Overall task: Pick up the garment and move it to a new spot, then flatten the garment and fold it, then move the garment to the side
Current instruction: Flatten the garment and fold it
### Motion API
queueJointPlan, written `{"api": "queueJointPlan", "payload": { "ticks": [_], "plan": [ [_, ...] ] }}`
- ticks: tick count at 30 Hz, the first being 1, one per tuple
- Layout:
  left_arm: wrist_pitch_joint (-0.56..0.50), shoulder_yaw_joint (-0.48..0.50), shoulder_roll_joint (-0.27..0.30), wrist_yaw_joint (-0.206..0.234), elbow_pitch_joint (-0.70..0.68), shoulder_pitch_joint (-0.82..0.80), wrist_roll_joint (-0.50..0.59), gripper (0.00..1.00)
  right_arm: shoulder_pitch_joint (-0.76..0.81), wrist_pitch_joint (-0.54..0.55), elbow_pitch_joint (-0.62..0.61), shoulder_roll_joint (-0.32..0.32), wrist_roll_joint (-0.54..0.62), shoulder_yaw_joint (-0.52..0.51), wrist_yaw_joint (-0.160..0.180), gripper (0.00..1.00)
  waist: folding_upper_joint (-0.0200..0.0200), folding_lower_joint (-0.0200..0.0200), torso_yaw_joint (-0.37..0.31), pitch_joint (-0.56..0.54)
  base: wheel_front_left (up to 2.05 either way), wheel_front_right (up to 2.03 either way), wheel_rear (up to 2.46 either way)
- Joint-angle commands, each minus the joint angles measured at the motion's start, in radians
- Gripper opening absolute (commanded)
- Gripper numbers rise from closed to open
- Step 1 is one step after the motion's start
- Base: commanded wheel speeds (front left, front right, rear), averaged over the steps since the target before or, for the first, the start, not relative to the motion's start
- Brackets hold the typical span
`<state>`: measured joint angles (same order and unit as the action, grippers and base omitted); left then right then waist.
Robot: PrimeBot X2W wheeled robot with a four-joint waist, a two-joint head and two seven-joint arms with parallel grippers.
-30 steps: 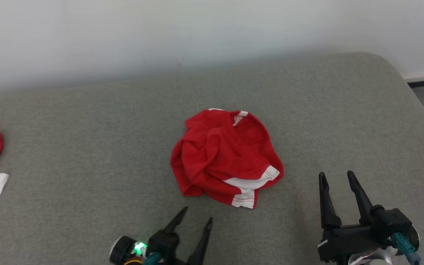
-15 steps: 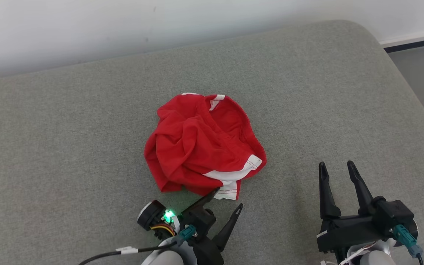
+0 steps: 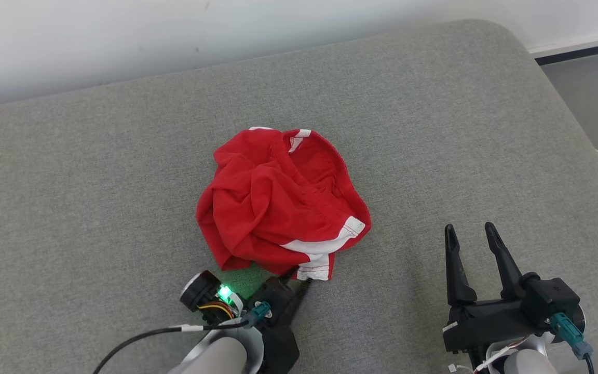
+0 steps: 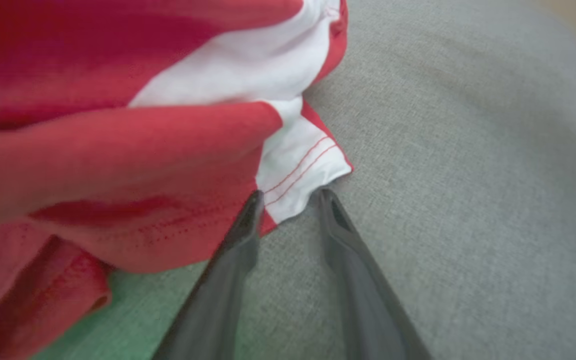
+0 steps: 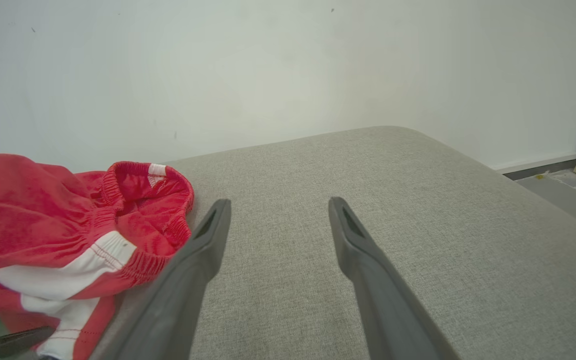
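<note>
Presently obscured: the grey upholstered surface [image 3: 434, 104] is cut off at the left and bottom of the head view; crumpled folds of the garment [image 3: 278, 202] hide its outline and underside.
Surface: one, set against a white wall [image 3: 122, 41].
Garment: one, red with white panels, heaped near the middle of the surface, elastic waistband gaping on its far side.
Right claw [image 3: 469, 226]: one, fingers spread wide, holding nothing, well to the right of the garment.
Left claw [image 4: 290, 196]: one, at the garment's near edge; fingers a narrow gap apart, tips either side of a white hem corner, no grip made.
</note>
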<state>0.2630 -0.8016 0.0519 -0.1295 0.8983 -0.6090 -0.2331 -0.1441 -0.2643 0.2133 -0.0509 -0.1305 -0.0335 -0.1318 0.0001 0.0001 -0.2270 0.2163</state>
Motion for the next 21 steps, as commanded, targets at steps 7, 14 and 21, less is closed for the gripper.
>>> {"api": "queueJointPlan", "payload": {
  "ticks": [7,14,21],
  "plan": [
    [0.003,-0.026,-0.002,0.000,0.000,-0.023,-0.055,0.00,-0.001,0.000,0.007,0.001,0.010,0.007,0.002,1.00,-0.0001,-0.0001,0.009,-0.020,0.00,0.00,0.00],
    [0.003,-0.007,-0.001,0.029,-0.113,0.006,-0.096,0.00,0.036,0.000,0.012,0.001,0.015,-0.013,0.002,1.00,-0.0001,-0.0001,0.078,-0.079,0.00,0.00,0.00],
    [0.003,0.061,0.074,0.060,-0.294,0.104,-0.058,0.00,0.076,0.000,0.026,0.001,0.001,-0.009,0.002,1.00,-0.0001,-0.0001,0.203,-0.159,0.00,0.00,0.00]
  ]
}}
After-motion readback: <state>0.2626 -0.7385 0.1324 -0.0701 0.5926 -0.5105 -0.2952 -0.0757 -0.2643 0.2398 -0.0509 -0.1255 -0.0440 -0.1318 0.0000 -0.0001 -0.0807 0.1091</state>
